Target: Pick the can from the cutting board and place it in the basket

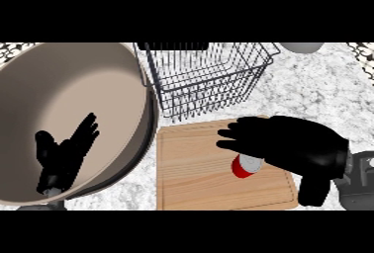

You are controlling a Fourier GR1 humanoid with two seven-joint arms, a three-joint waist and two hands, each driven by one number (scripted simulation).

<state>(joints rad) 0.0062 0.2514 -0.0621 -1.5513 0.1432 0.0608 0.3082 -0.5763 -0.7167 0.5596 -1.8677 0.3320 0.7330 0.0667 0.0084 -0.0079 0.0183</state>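
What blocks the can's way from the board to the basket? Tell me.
Nothing visible. The can lies on the board under the right hand; the basket stands just beyond the board's far edge, open on top. The big bowl sits to the left, off that line.

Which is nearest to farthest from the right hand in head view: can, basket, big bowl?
From the right hand:
1. Can, under the hand, on the cutting board.
2. Basket, behind the board.
3. Bowl, far left.
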